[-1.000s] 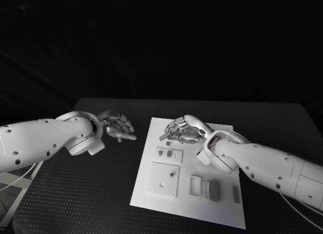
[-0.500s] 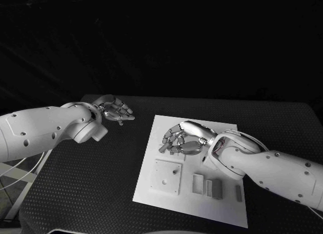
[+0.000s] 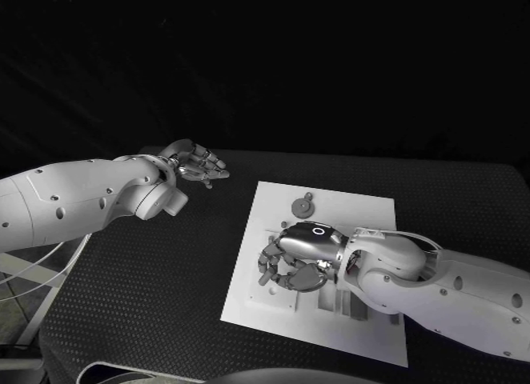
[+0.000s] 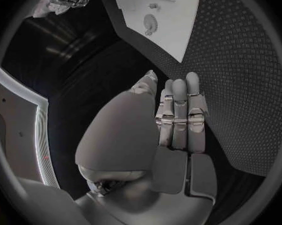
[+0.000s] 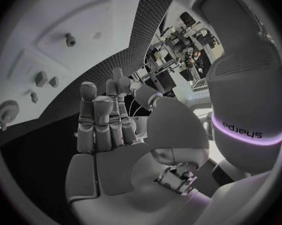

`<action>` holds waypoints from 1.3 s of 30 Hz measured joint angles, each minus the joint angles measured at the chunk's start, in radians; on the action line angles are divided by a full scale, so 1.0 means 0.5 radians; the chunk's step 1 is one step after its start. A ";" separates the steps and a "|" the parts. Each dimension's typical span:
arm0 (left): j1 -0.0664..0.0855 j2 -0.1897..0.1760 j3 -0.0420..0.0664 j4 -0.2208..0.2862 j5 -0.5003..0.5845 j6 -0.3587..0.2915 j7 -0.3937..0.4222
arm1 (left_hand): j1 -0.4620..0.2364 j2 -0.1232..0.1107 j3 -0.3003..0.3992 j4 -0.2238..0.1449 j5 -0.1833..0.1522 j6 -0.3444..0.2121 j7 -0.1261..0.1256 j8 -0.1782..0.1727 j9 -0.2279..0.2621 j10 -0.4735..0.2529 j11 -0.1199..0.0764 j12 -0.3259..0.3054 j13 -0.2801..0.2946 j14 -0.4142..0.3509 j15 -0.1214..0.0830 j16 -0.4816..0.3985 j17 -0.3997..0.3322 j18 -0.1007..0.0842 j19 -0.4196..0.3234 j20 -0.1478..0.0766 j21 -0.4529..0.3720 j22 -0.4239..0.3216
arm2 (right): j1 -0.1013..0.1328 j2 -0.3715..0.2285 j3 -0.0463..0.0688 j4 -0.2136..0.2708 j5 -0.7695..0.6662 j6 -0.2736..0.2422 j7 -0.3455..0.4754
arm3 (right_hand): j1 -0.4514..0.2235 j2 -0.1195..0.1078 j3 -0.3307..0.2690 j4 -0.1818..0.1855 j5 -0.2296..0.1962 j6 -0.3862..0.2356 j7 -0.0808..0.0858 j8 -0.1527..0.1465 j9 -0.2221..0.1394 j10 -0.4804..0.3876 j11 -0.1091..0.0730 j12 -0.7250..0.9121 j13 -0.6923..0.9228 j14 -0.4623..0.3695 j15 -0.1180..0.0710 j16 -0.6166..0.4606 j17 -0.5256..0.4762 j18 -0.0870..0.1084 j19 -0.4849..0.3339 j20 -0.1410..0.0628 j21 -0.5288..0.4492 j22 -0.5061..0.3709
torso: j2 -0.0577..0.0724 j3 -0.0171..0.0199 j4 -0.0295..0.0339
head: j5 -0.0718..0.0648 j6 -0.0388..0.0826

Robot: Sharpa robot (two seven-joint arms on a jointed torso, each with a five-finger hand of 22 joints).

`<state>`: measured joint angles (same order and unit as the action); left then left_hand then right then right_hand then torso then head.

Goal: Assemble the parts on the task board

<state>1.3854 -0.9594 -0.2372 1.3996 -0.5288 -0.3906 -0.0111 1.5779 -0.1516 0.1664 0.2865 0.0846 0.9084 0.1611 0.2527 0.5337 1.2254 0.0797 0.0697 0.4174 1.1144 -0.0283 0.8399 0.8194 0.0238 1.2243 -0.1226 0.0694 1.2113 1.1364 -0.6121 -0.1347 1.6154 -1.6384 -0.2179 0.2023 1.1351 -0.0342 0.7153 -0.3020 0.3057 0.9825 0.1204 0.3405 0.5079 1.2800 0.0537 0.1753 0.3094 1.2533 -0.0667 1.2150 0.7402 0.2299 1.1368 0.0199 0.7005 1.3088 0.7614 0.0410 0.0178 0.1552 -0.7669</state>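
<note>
Right hand over board, left hand off to the side

Currently the left hand hangs above the black table, left of the board's far corner and well apart from it. Its fingers lie straight and close side by side in the left wrist view; nothing in them.

Next, the board lies mid-table, tilted a bit. A round part sits near the far edge, touched by nothing. The same part shows on the board in the left wrist view.

Near the board's middle, the right hand hovers well above the square plate area, palm down, fingers curled downward. They do not touch the board. In the right wrist view the fingers are curled and slightly apart, holding a small cylindrical part against the thumb. That view also shows a small peg standing in a recessed plate, and small parts beside a round one.

Right of the hand, slim upright parts stand at the board's near right, partly hidden by the right arm.
</note>
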 measured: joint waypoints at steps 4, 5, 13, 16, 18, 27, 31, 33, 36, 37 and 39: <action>0.000 0.003 0.000 -0.002 0.025 -0.006 0.024 | -0.011 -0.011 0.000 0.000 0.000 0.000 0.000 0.000 -0.003 0.000 0.000 0.000 0.000 0.000 0.000 -0.007 -0.002 -0.001 0.000 0.000 0.000 -0.002 | 0.000 0.012 -0.023 0.012 -0.128 0.023 -0.022 | 0.002 -0.002 0.001 0.001 -0.002 0.000 0.000 0.000 -0.001 0.071 -0.029 0.018 0.018 -0.001 -0.004 0.000 0.000 0.005 0.002 0.002 0.000 0.000 | 0.000 -0.0012 0.002 | 0.003 -0.009; 0.000 0.004 0.000 -0.003 0.029 -0.007 0.029 | -0.017 -0.009 0.000 0.000 0.000 0.000 0.000 0.000 -0.003 0.000 0.000 0.000 0.000 0.000 0.000 -0.007 -0.002 -0.001 0.000 0.000 0.000 -0.002 | 0.000 0.013 -0.026 0.012 -0.152 0.027 -0.028 | 0.008 -0.008 0.005 0.005 -0.002 0.000 0.000 0.000 0.000 0.069 -0.029 0.021 0.015 0.000 -0.005 0.000 0.000 0.006 0.002 0.002 0.000 0.000 | 0.001 -0.0013 0.002 | 0.004 -0.010; 0.000 0.008 0.000 -0.004 0.068 -0.014 0.063 | -0.030 -0.012 -0.005 0.005 0.000 -0.001 0.000 0.000 -0.006 0.000 0.000 0.000 0.000 0.000 0.000 -0.007 -0.004 -0.003 -0.001 0.000 0.000 -0.005 | 0.001 0.051 -0.060 -0.011 -0.321 0.039 -0.106 | 0.011 -0.011 0.011 0.011 -0.002 0.000 0.000 0.000 -0.001 0.056 -0.029 0.014 0.009 0.000 -0.005 0.000 0.000 0.006 0.002 0.002 0.000 0.000 | 0.003 -0.0013 0.005 | 0.008 -0.023; 0.000 0.010 0.000 -0.004 0.078 -0.015 0.073 | -0.030 -0.012 -0.005 0.005 0.000 -0.001 -0.001 0.000 -0.007 0.000 0.000 0.000 0.000 0.000 0.000 -0.007 -0.004 -0.006 -0.005 -0.005 0.000 -0.006 | 0.001 0.071 -0.083 -0.020 -0.385 0.045 -0.151 | 0.011 -0.011 0.014 0.014 -0.006 0.000 0.000 0.000 -0.001 0.056 -0.029 0.014 0.008 0.007 -0.012 0.000 0.000 0.006 0.003 0.002 0.000 0.000 | 0.003 -0.0008 0.007 | 0.011 -0.029; 0.000 0.012 0.000 -0.004 0.087 -0.015 0.078 | -0.036 -0.007 -0.005 0.005 0.000 -0.001 -0.001 0.000 -0.007 0.000 0.000 0.000 0.000 0.000 0.000 -0.007 -0.004 -0.007 -0.005 -0.005 0.000 -0.006 | 0.000 0.084 -0.088 -0.029 -0.422 0.053 -0.177 | 0.011 -0.012 0.014 0.014 0.000 0.000 0.000 0.000 -0.001 0.056 -0.029 0.014 0.008 0.009 -0.013 0.000 -0.002 0.006 0.009 -0.005 0.000 0.000 | 0.003 -0.0004 0.007 | 0.013 -0.032; 0.000 0.015 0.000 -0.004 0.107 -0.014 0.090 | -0.046 -0.012 -0.005 0.005 0.000 -0.002 -0.001 0.000 -0.010 0.000 0.000 0.000 0.000 -0.007 0.007 -0.007 -0.006 -0.015 -0.005 -0.005 0.000 -0.009 | 0.001 0.094 -0.100 -0.049 -0.481 0.099 -0.231 | 0.013 -0.014 0.014 0.014 0.001 0.000 0.000 0.000 -0.001 0.056 -0.029 0.014 0.012 0.009 -0.013 0.000 -0.002 0.006 0.009 -0.005 0.000 0.000 | 0.003 -0.0002 0.007 | 0.016 -0.041; 0.000 0.017 0.000 -0.004 0.111 -0.014 0.090 | -0.046 -0.012 -0.005 0.005 0.000 -0.004 -0.003 0.000 -0.012 0.000 0.000 0.000 0.000 -0.007 0.007 -0.007 -0.008 -0.015 -0.005 -0.005 0.000 -0.010 | 0.001 0.095 -0.103 -0.060 -0.490 0.110 -0.242 | 0.013 -0.014 0.014 0.014 0.000 0.000 0.000 0.000 -0.001 0.056 -0.029 0.014 0.012 0.009 -0.012 0.000 -0.002 0.006 0.009 -0.005 0.000 0.000 | 0.003 -0.0006 0.006 | 0.016 -0.044; 0.000 0.018 0.000 -0.004 0.113 -0.013 0.090 | -0.052 -0.007 -0.005 0.005 0.000 -0.004 -0.003 0.000 -0.012 0.000 0.000 0.000 0.000 -0.007 0.007 -0.007 -0.008 -0.015 -0.005 -0.005 0.000 -0.011 | 0.001 0.094 -0.103 -0.062 -0.493 0.114 -0.245 | 0.016 -0.017 0.014 0.014 0.000 0.000 0.000 0.000 -0.001 0.056 -0.029 0.014 0.012 0.009 -0.012 0.000 -0.002 0.006 0.009 -0.004 0.000 0.000 | 0.003 -0.0008 0.006 | 0.016 -0.044; 0.000 0.019 0.000 -0.004 0.114 -0.013 0.090 | -0.054 -0.005 -0.005 0.005 0.000 -0.004 -0.003 0.000 -0.012 -0.004 0.004 0.000 0.000 -0.007 0.007 -0.007 -0.008 -0.015 -0.005 -0.005 0.000 -0.011 | 0.001 0.096 -0.103 -0.063 -0.493 0.120 -0.246 | 0.016 -0.017 0.014 0.014 0.000 0.000 0.000 0.000 -0.001 0.056 -0.029 0.014 0.012 0.009 -0.012 0.000 -0.002 0.006 0.009 -0.004 0.000 0.000 | 0.003 -0.0006 0.006 | 0.016 -0.043; 0.000 0.019 0.000 -0.004 0.115 -0.013 0.089 | -0.054 -0.005 -0.005 0.005 0.000 -0.004 -0.003 0.000 -0.012 -0.005 0.005 0.000 0.000 -0.007 0.007 -0.007 -0.008 -0.015 -0.005 -0.005 0.000 -0.011 | 0.001 0.097 -0.103 -0.064 -0.492 0.121 -0.246 | 0.016 -0.017 0.014 0.014 0.000 0.000 0.000 0.000 -0.001 0.056 -0.029 0.014 0.012 0.009 -0.012 0.000 -0.002 0.005 0.009 -0.004 0.000 0.000 | 0.003 -0.0006 0.006 | 0.016 -0.043; 0.000 0.019 0.000 -0.004 0.115 -0.013 0.088 | -0.054 -0.005 -0.005 0.005 0.000 -0.005 -0.004 0.000 -0.014 -0.007 0.007 0.000 0.000 -0.007 0.007 -0.007 -0.008 -0.016 -0.005 -0.005 0.000 -0.011 | 0.001 0.104 -0.103 -0.073 -0.490 0.125 -0.246 | 0.016 -0.017 0.014 0.014 0.000 0.000 0.000 0.000 -0.001 0.056 -0.029 0.014 0.012 0.009 -0.012 0.000 -0.002 0.006 0.009 -0.004 0.000 0.000 | 0.003 -0.0006 0.006 | 0.016 -0.042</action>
<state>1.3854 -0.9498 -0.2374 1.3978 -0.4713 -0.3969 0.0331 1.5511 -0.1540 0.1640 0.2889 0.0844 0.9057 0.1591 0.2526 0.5269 1.2221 0.0831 0.0697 0.4175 1.1110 -0.0247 0.8362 0.8155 0.0160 1.2217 -0.1250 0.0693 1.2057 1.1367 -0.5600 -0.1863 1.5788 -1.8832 -0.1554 0.0793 1.1429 -0.0426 0.7223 -0.2949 0.3059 0.9825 0.1204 0.3405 0.5076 1.3080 0.0392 0.1821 0.3153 1.2579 -0.0726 1.2150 0.7393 0.2326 1.1414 0.0178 0.7005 1.3088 0.7630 0.0407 0.0209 0.1630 -0.7880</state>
